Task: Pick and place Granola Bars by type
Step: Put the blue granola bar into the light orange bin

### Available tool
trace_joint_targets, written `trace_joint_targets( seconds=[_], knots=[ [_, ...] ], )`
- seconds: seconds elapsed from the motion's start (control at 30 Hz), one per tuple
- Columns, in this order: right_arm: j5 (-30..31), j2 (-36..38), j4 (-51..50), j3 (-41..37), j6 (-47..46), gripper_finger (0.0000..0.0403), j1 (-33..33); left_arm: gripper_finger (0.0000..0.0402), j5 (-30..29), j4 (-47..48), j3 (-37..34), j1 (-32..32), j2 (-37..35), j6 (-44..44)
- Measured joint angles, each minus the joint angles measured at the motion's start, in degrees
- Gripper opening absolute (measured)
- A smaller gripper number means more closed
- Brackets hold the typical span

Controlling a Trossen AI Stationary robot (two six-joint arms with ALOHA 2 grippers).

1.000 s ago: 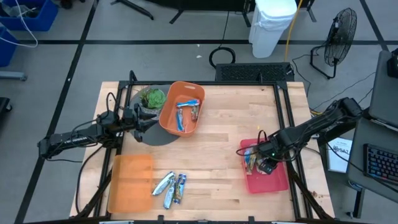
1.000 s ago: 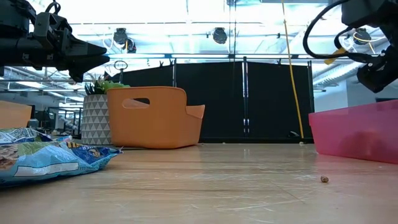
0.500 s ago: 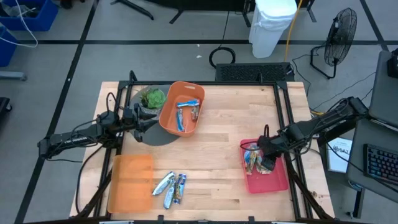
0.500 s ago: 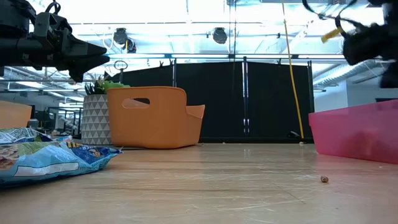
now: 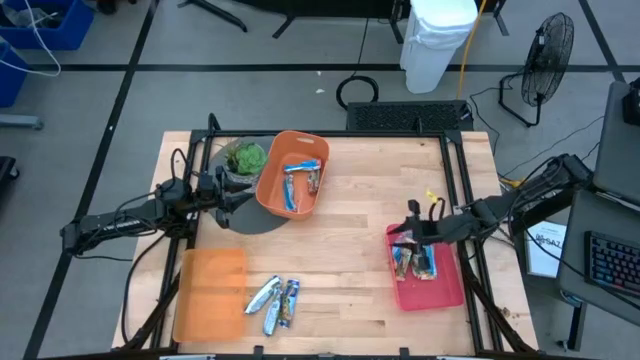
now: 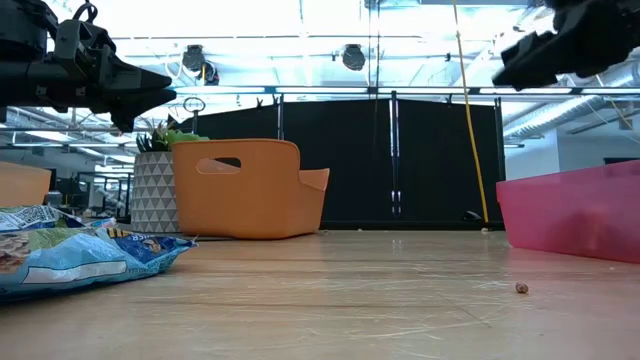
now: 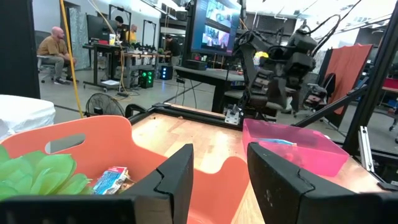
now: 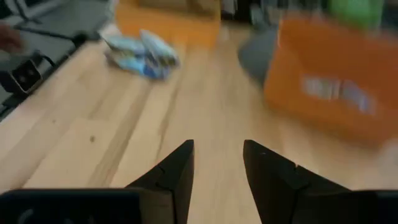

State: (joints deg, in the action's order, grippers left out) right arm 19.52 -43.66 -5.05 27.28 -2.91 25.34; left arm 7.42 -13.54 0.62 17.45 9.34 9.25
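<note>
High view first: we note the wooden tabletop (image 5: 360, 250) with granola bars in three places. A few bars (image 5: 300, 180) lie in the orange basket (image 5: 268, 190) at the far left of centre, beside a potted plant (image 5: 243, 157); a loose bunch of blue and silver bars (image 5: 275, 300) lies on the bare wood near the front edge, just beside a flat orange tray (image 5: 208, 292); more bars (image 5: 412, 260) sit in the pink bin (image 5: 430, 290) on the right. Our left pincer (image 5: 237, 195) hangs just beside the basket's left wall, fingers apart with nothing between them, as the left wrist view confirms (image 7: 217, 177). Our right pincer (image 5: 408, 232) hovers over the far end of the pink bin, pointing toward the table's middle; in the right wrist view (image 8: 216, 165) its fingers stand apart and empty. Low view shows the loose bars (image 6: 70, 250) at left, and the basket (image 6: 245, 188) behind them.
</note>
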Motion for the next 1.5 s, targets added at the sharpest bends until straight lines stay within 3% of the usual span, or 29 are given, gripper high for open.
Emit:
trace_joint_targets(
  seconds=[0.17,0.5,0.73,1.2,1.5],
  knots=[
    [0.3,7.9,7.4,-5.8,9.9,0.0130,-0.9,0.0154,0.0,0.0,0.0,0.0,0.0,0.0],
    [0.0,29.1,5.5,-13.3,11.6,0.0129,-3.6,0.0154,0.0,0.0,0.0,0.0,0.0,0.0],
    [-0.1,39.7,5.3,-17.8,12.7,0.0129,-5.2,0.0154,0.0,0.0,0.0,0.0,0.0,0.0],
    [-11.7,42.5,0.2,-20.1,8.2,0.0129,-12.2,0.0154,0.0,-2.1,0.0,0.0,0.0,0.1],
    [-23.2,42.5,-0.3,-20.1,7.2,0.0129,-18.3,0.0154,0.0,-4.1,0.0,0.0,0.0,8.9]
  ],
)
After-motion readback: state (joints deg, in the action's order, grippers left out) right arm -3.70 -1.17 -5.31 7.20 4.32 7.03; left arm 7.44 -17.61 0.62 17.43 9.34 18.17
